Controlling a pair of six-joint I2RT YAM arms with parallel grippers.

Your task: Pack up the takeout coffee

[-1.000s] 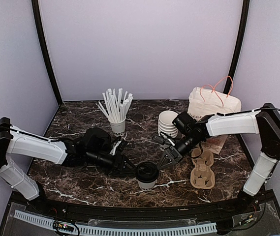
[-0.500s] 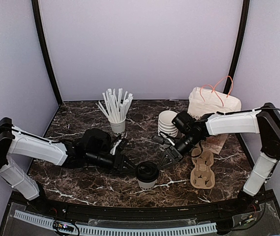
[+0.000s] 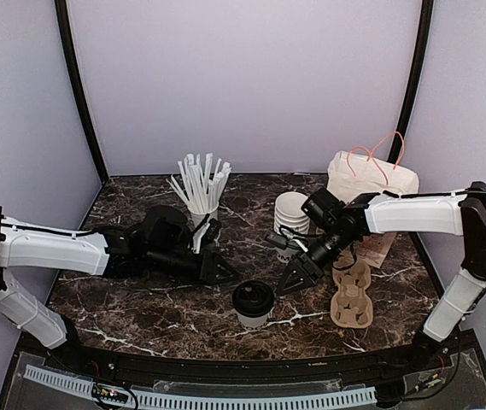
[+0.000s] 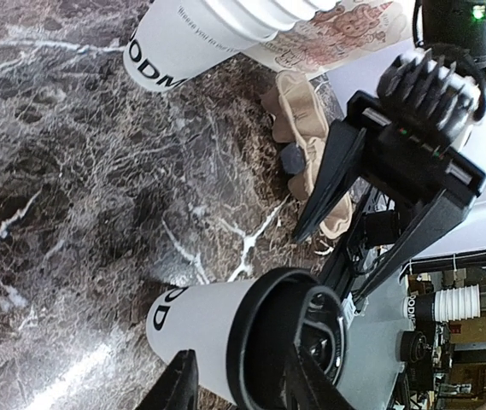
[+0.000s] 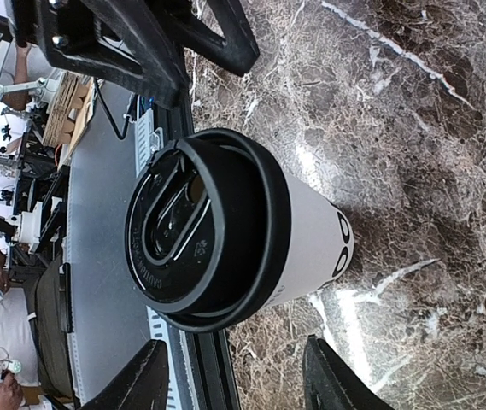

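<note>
Dark marble table [image 3: 140, 316], white veins, enclosed by pale walls.

Left arm [image 3: 55, 252]: stretched low across the table from the left base, forearm near level, wrist pointing right and a little toward the front edge.

Right arm [image 3: 413, 213]: upper link rising at the right edge, forearm running left over the bag, wrist pitched down toward the table centre.

White paper bag [image 3: 371, 184], orange string handles, upright at back right.

Brown cardboard cup carrier [image 3: 351, 295], flat on the table in front of the bag.

Cup of white straws [image 3: 202, 192], back centre-left, just behind the left wrist.

Stack of lidless white cups [image 3: 291, 213], back centre, beside the right wrist.

Takeout coffee [image 3: 253, 305]: small white paper cup, black lettering near its base, black domed plastic lid with a moulded sip tab. It stands upright near the front edge, at centre, between the two grippers and apart from both.

Left gripper [image 3: 221, 273]: just left of and behind the coffee, jaws partly open, holding nothing.

Right gripper [image 3: 294, 280]: just right of and behind the coffee, jaws about half open, nothing between them. Tips aim down at the lid.
</note>
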